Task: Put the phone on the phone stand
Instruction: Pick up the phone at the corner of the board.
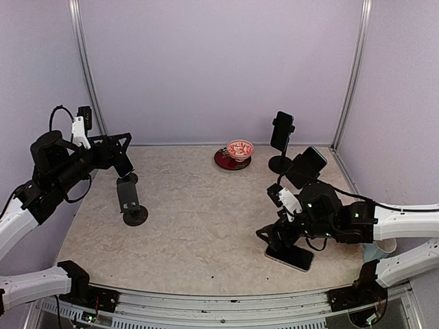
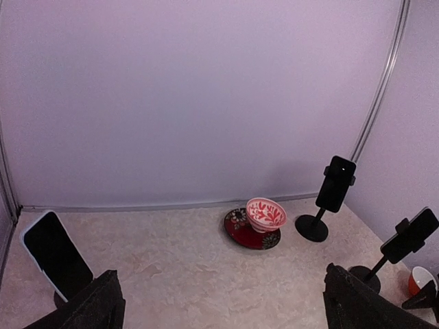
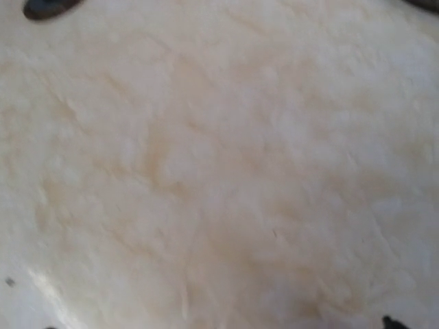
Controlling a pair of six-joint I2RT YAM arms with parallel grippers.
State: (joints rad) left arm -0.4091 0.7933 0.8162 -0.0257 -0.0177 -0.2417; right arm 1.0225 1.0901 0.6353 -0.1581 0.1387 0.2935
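Checking progress: placement not yet done. One slim dark rectangular phone (image 1: 291, 258) lies flat on the mottled beige table (image 1: 199, 226), lower right of the top view.

Arms: the right gripper (image 1: 273, 238) hovers low over the phone's left end, jaws spread and nothing in them. Its wrist camera shows only tabletop, and contact cannot be judged. The left gripper (image 2: 221, 271) is raised at far left, jaws wide apart and empty.

Remaining, by my reading: grasp, lift, tilt up, seat in a cradle.

Snag: three of the four black round-footed phone stands (back left (image 1: 135, 218), back right (image 1: 280, 163), nearer right (image 2: 363, 274)) seem to carry a dark handset each. One free cradle is visible, at front left.

Orientation: the long axis runs roughly left to right across the frame, with the right end dipping slightly toward the bottom edge. Broad face up. Cannot tell which end is the top, nor screen from back.
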